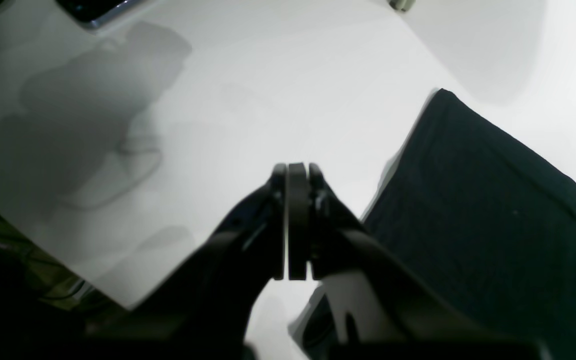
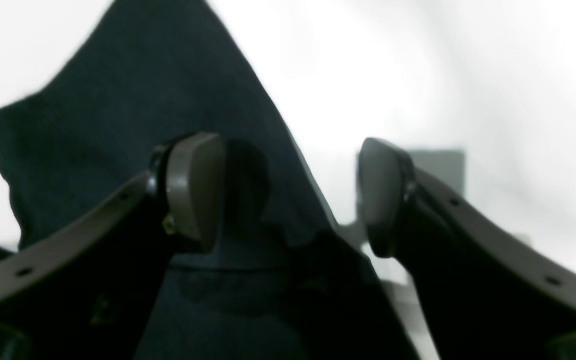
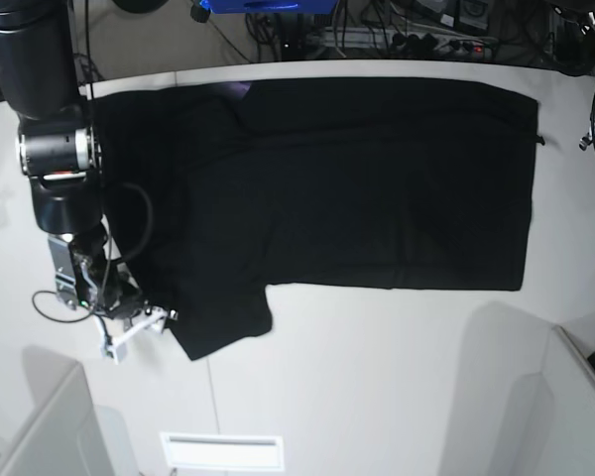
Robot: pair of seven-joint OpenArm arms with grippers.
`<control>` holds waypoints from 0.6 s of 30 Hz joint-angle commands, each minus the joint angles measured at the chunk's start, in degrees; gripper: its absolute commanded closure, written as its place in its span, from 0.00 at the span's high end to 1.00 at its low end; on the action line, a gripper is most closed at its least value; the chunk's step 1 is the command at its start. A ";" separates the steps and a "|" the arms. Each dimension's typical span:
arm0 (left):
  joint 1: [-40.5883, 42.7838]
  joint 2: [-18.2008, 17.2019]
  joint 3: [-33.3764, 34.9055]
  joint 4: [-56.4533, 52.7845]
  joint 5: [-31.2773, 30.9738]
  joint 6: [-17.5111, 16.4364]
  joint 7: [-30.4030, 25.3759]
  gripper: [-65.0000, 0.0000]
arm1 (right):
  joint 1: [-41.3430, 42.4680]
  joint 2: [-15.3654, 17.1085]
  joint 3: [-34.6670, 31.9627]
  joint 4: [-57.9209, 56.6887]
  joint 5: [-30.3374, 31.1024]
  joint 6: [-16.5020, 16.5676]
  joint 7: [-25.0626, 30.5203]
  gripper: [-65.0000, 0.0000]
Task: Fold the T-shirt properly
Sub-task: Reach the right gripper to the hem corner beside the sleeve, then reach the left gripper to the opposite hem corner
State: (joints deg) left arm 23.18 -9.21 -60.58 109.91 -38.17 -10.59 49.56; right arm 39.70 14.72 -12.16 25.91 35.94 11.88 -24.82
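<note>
At the left of the base frame the right arm (image 3: pixel 55 149) is a stack of glossy black cylinders with a silver ring between two segments. A black cable loops off its lower joint, and a white bracket sticks out by the right hand (image 3: pixel 139 319). Close up, that hand (image 2: pixel 290 195) has two dark grey curved fingers with small holes along them, each ending in a rounded, smooth grey-brown pad (image 2: pixel 195 187). The left hand (image 1: pixel 297 220) is matte black, with flat slab-like tips and branching curved struts.

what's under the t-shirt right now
The T-shirt lies spread flat on the white table. The table shows around its edges; anything beneath the cloth is covered. The right gripper hangs open over one sleeve.
</note>
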 commanded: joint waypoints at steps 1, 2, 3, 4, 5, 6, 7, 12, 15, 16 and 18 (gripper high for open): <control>0.25 -0.94 -0.30 0.73 -0.55 -0.18 -1.17 0.00 | 2.19 0.44 -0.45 0.33 0.23 0.21 0.60 0.62; 0.25 -0.94 -0.13 0.47 -0.55 -0.18 -1.17 0.00 | 2.10 0.36 -1.07 0.33 0.32 0.21 0.69 0.62; 0.07 -0.94 -0.13 0.20 -0.55 -0.18 -1.17 0.00 | 2.01 -0.08 -1.68 0.33 0.32 0.38 0.51 0.62; -0.10 -0.94 -0.04 0.11 -0.55 -0.18 -1.17 0.00 | 1.84 -0.43 -2.21 0.33 0.32 0.56 0.42 0.62; -0.10 -0.94 -0.04 0.03 -0.55 -0.18 -1.17 0.00 | 1.75 -0.61 -2.83 0.33 0.32 0.56 0.42 0.62; -0.10 -0.94 -0.04 0.03 -0.55 -0.18 -1.17 0.00 | 1.57 -0.79 -3.53 0.33 0.32 0.56 0.42 0.62; -0.10 -0.94 -0.04 0.03 -0.55 -0.18 -1.17 0.00 | 1.22 -1.05 -4.32 0.51 0.32 0.56 0.51 0.62; -0.19 -0.94 -0.04 0.03 -0.55 -0.18 -1.17 0.00 | 0.96 -1.23 -5.81 0.68 0.32 0.21 0.86 0.62; -0.19 -0.94 -0.04 -0.50 -0.55 -0.18 -1.17 0.00 | 0.96 -1.14 -5.81 0.59 0.32 0.21 0.86 0.57; -0.19 -1.03 -0.04 -1.12 -0.55 -0.18 -1.17 0.00 | 0.96 -1.05 -5.90 0.51 0.32 0.21 0.95 0.53; -0.37 -1.91 0.31 -3.05 -0.55 -0.18 -1.17 0.00 | 0.96 -0.87 -6.08 0.33 0.32 0.21 1.74 0.42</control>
State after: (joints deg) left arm 22.83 -9.89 -59.96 105.93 -38.15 -10.57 49.58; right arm 39.40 13.41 -18.13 26.04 36.01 11.99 -22.00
